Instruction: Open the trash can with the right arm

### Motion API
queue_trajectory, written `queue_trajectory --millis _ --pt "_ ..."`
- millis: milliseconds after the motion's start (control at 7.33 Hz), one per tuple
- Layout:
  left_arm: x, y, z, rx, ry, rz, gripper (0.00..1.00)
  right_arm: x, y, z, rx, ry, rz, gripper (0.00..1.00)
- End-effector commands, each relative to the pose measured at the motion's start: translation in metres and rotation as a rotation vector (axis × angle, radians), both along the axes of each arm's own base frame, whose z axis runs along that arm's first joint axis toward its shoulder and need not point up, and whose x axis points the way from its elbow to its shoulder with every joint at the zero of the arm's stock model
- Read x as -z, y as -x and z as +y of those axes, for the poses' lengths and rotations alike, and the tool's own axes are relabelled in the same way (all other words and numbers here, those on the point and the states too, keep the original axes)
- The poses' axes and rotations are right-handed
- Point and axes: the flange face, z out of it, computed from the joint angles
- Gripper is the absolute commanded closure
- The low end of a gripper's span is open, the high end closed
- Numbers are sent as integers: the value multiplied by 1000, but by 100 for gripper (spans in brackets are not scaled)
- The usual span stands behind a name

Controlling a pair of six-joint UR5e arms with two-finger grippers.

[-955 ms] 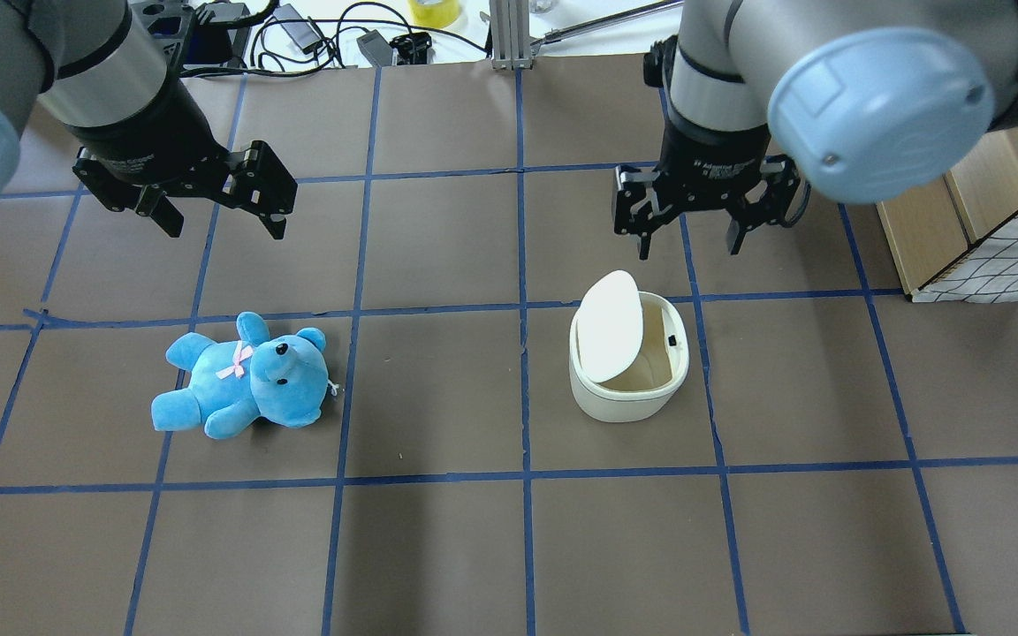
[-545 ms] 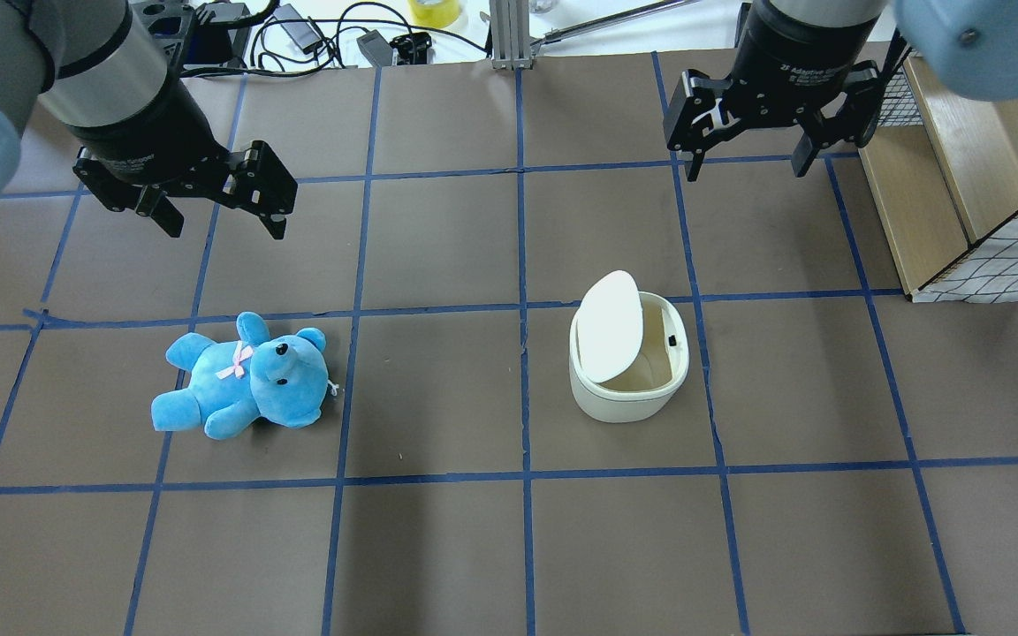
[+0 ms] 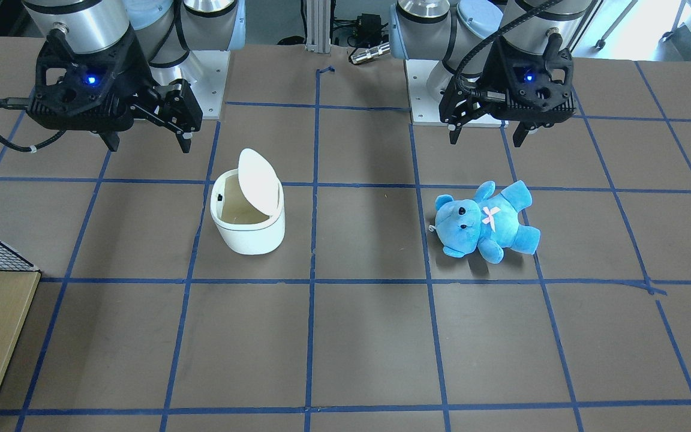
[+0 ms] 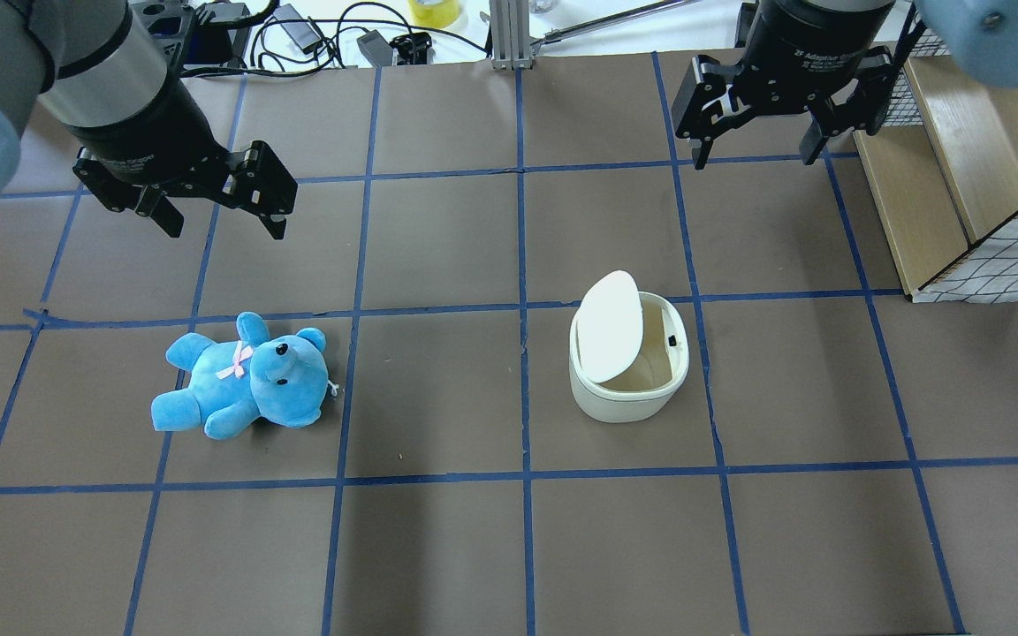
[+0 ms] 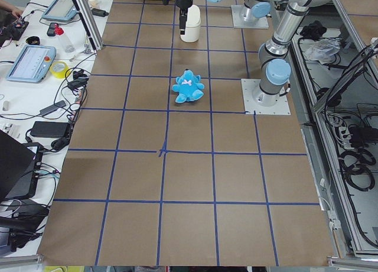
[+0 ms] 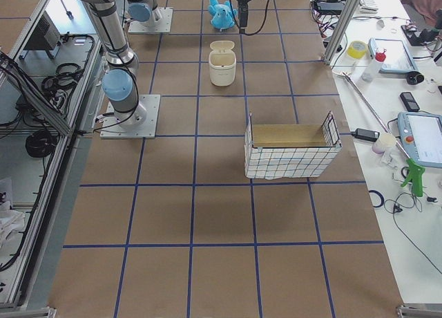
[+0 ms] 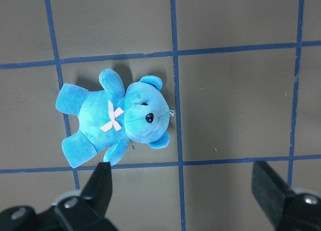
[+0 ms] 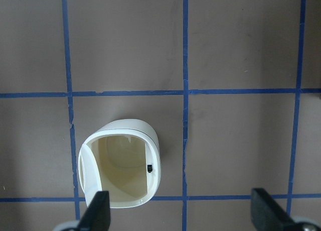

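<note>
Overhead exterior view has the right gripper point(image 4: 755, 159) up by the table's far edge, toward the far right corner, its two fingers spread wide apart and holding nothing. A second ago it hung lower and closer, just past the far side of the trash can point(image 4: 628, 393); since then it has pulled back and risen, with most of that retreat over by half a second ago and only a small drift after it. The right arm point(image 4: 818, 35) now stands clear of the can.

The can itself has not shifted. It sits upright right of the table's point(image 4: 438, 548) middle, about halfway between the far and near edges, with its lid point(image 4: 609, 325) tipped up on edge along the side facing the centre. The right wrist camera looks straight down into its bare, pale interior.

Judging by this, the opening is done and the arm is simply backing off.

Toward the left edge, the blue teddy bear point(image 4: 244, 380) lies where it was, and the left gripper point(image 4: 226, 228) hangs above it, fingers apart, unmoved.
</note>
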Motion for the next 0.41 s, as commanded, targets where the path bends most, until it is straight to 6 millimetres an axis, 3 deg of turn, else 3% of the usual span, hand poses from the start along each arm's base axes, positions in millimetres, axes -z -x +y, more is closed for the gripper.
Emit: queue_trajectory --millis 0,273 --pt "0 0 0 0 0 0 0 0 -2 0 -3 3 0 0" --pt "0 0 0 -2 0 0 0 -1 -2 0 -3 8 0 0"
